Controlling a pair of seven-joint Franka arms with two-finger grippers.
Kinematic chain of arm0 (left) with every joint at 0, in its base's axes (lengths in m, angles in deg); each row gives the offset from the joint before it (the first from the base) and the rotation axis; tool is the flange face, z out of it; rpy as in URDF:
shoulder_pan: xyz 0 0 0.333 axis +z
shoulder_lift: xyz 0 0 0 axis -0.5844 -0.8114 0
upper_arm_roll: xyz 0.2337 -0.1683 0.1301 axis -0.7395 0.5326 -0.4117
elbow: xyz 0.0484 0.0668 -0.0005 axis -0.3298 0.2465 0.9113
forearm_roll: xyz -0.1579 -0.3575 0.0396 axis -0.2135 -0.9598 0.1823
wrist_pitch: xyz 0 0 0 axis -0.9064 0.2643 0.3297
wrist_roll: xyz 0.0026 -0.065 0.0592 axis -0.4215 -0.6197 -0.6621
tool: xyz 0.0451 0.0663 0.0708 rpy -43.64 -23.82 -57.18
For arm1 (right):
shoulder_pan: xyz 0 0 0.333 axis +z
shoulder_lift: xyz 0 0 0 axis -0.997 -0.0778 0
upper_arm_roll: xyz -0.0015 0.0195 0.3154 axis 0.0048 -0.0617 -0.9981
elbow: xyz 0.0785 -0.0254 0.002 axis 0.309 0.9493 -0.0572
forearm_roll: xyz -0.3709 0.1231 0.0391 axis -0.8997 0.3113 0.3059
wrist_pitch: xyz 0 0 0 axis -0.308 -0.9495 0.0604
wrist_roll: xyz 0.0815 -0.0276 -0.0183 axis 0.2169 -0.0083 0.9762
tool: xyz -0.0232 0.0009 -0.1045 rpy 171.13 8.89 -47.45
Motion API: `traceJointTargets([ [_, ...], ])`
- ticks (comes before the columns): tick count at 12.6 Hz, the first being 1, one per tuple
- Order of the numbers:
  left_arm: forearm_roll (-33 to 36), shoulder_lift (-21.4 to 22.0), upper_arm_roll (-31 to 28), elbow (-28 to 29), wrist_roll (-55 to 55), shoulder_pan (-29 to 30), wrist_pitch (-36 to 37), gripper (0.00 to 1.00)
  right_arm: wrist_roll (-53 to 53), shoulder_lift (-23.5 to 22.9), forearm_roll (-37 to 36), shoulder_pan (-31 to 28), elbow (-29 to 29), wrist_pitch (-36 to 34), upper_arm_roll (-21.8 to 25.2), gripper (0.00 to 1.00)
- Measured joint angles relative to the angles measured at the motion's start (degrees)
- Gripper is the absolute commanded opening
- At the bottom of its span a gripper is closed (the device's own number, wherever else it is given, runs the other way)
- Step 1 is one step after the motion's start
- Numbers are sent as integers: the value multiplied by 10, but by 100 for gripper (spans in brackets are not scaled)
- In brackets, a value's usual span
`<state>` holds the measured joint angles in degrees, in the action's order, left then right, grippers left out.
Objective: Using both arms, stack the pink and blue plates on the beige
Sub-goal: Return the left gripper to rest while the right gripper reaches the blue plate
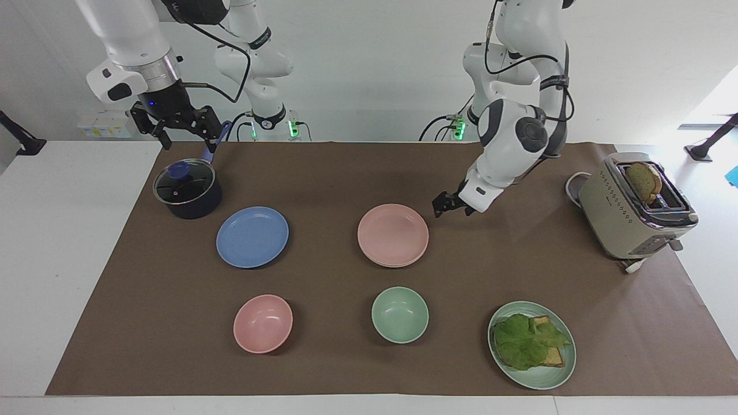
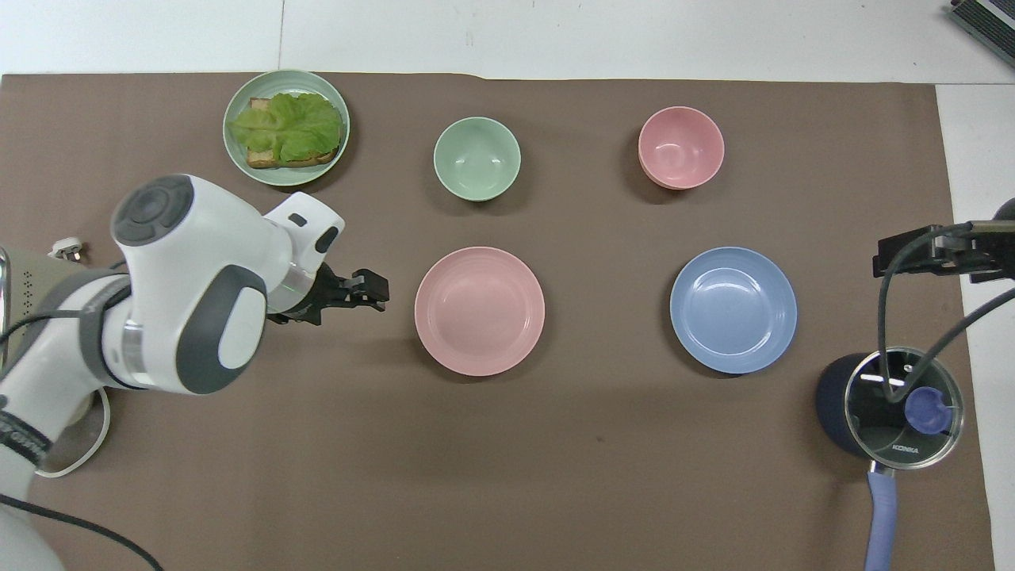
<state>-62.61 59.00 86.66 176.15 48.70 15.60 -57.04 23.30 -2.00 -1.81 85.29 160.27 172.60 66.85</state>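
Two arms, three task plates, six further items on a brown mat (image 1: 323,173).

1. Pink plate (image 1: 393,233): mid-table, lying flat on the beige plate (image 1: 403,266). Only a thin pale edge of the beige plate shows under the pink plate's rim, on the side farther from the robots. In the overhead view the pink plate (image 2: 480,311) covers it almost entirely.
2. Blue plate (image 1: 252,236) (image 2: 733,309): flat on the mat, toward the right arm's end, well apart from the pink plate, with nothing on it.
3. Left gripper (image 1: 452,206) (image 2: 373,287): low over bare mat just beside the pink plate, toward the left arm's end. Fingers spread wide, holding nothing, clear of the plate's rim.
4. Right gripper (image 1: 179,124): raised over the lidded dark pot (image 1: 187,187). Fingers spread wide, empty. This arm waits.
5. Pink bowl (image 1: 263,323): farther from the robots than the blue plate.
6. Green bowl (image 1: 399,314): farther from the robots than the pink plate.
7. Green plate (image 1: 542,383): beside the green bowl toward the left arm's end, carrying lettuce on bread.
8. Toaster (image 1: 634,204): at the left arm's end of the table, with a slice of bread standing in its slot.
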Motion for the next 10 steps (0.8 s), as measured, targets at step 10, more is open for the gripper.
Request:
traceJointTargets([
  [10,130,54,-5,-207,-186,145,213,100,0,-1,0,-1,151,172,0,100],
])
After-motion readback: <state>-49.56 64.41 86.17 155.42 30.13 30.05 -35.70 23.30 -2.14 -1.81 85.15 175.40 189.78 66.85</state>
